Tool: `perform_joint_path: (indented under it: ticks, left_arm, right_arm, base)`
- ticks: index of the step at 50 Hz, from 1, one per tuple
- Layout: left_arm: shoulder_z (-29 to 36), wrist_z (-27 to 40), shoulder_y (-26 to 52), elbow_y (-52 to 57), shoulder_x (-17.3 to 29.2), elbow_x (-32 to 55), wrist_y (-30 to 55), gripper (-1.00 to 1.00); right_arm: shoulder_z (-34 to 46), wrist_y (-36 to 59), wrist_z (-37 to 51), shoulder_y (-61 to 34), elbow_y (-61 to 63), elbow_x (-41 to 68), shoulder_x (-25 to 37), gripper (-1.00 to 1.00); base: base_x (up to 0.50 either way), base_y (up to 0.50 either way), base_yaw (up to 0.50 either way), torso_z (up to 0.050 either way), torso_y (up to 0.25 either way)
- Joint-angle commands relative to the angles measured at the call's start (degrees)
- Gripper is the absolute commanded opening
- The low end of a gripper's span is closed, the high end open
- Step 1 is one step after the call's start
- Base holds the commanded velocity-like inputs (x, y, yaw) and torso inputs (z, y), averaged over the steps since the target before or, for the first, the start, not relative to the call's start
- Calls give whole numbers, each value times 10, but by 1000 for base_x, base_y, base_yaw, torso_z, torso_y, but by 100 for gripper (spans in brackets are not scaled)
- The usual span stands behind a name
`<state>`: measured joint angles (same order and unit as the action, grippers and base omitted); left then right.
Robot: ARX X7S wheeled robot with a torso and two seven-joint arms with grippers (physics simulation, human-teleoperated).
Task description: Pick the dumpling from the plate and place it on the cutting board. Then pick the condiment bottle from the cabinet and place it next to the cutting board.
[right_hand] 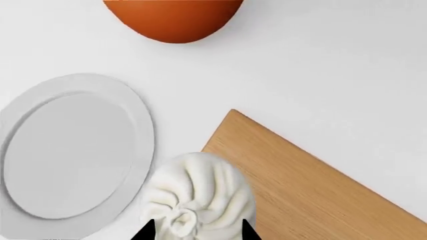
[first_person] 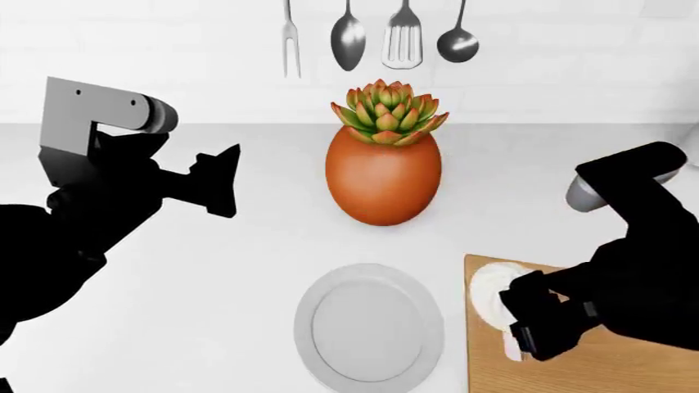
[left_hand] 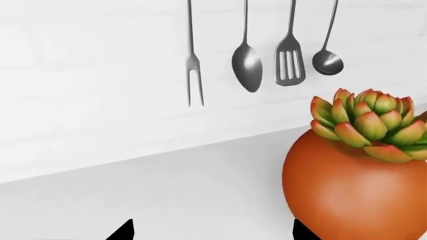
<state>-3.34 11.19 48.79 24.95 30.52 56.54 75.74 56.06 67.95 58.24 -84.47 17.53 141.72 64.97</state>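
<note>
Right gripper [first_person: 522,327] sits over the near-right of the counter, fingers closed on the dumpling [first_person: 493,293]. In the right wrist view the two dark fingertips [right_hand: 143,231] bracket the dumpling [right_hand: 197,197] on either side, pleats swirling to a knot between them. The dumpling is round, so it has no real long axis; the pleated top faces up toward the head camera. It hangs at the left far corner of the cutting board [first_person: 568,364], overlapping the board's left edge; cannot tell if it touches the wood or is just above it.

Cutting board is light wood, at the near-right; its long axis appears to run left-right, with the rest hidden under the right arm or cut off by the frame. Handle hole partly visible, just near of the dumpling. In the right wrist view the board [right_hand: 313,185] lies just beside the plate [right_hand: 73,150], apart from it.

Plate [first_person: 369,327] is centre-near, left of the board, flat.

Orange egg-shaped plant pot [first_person: 384,176] with a succulent [first_person: 385,110] stands upright, far of the plate, centre counter. Fork [first_person: 290,41], spoon [first_person: 347,37], slotted spatula [first_person: 402,41] and ladle [first_person: 457,37] hang on the far wall, handles up.

Left gripper [first_person: 224,182] hovers at the left, pointing toward the pot, well apart from it. Fingers open, nothing between them; the left wrist view shows both tips [left_hand: 123,231] spread, with bare counter [left_hand: 167,195] between.
</note>
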Motion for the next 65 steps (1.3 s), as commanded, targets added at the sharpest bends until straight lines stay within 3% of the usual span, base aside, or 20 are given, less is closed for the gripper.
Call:
perform_joint_path:
  ticks: [1, 19, 59, 60, 65]
  left_arm:
    - [-2, 7, 2, 0, 2, 8, 1, 100]
    - [3, 10, -7, 0, 11, 11, -9, 100]
    - [13, 13, -20, -5, 17, 16, -32, 100]
    - [13, 13, -21, -5, 17, 16, -32, 100]
    - [13, 14, -22, -6, 18, 18, -35, 100]
  right_arm:
    - [5, 25, 25, -18, -9, 6, 44, -100]
    - [43, 71, 76, -36, -15, 20, 67, -100]
    - [46, 63, 43, -4, -8, -34, 68, -100]
    - [46, 64, 41, -4, -7, -34, 69, 100]
    - [46, 68, 42, -8, -6, -31, 75, 100]
  base:
    - [0, 0, 0, 9, 0]
    - [0, 0, 0, 8, 0]
    - [0, 0, 0, 7, 0]
    - [0, 0, 0, 7, 0]
    - [0, 0, 0, 7, 0]
